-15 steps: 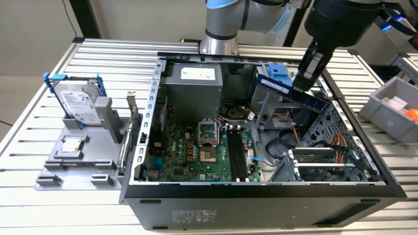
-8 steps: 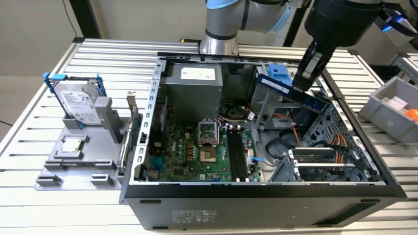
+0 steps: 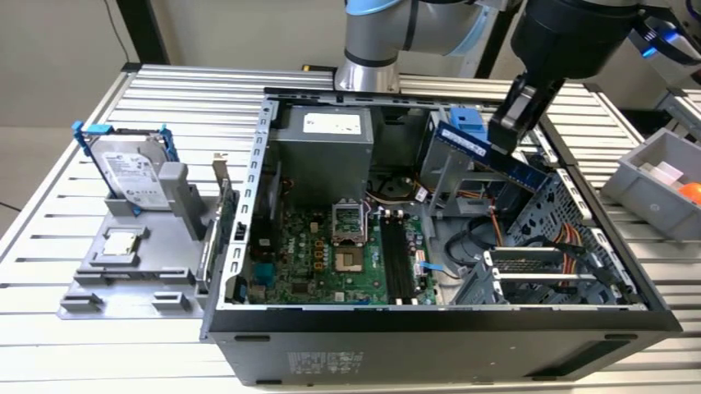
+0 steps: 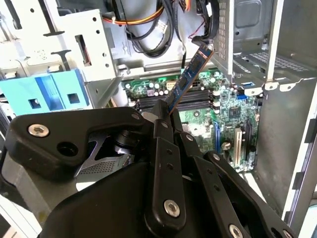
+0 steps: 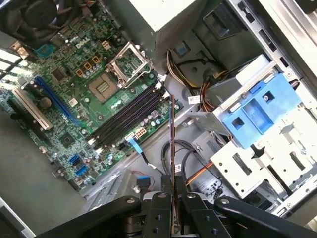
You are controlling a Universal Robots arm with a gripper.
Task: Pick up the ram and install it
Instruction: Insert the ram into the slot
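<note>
Black front wall of the open computer case (image 3: 438,345) is closest in the exterior view, and the case lies on a counter (image 3: 66,353) made of ribbed pale metal slats. On the exterior view's left a grey holder (image 3: 121,279) carries a hard drive (image 3: 131,176) upright, and on the right stands a grey bin (image 3: 646,172). Behind is a plain pale wall (image 3: 55,41). The hand (image 3: 507,123) pinches the ram (image 3: 487,154), which hangs tilted in the air above the case, apart from the black memory slots (image 3: 396,263) on the green motherboard (image 3: 312,254).
</note>
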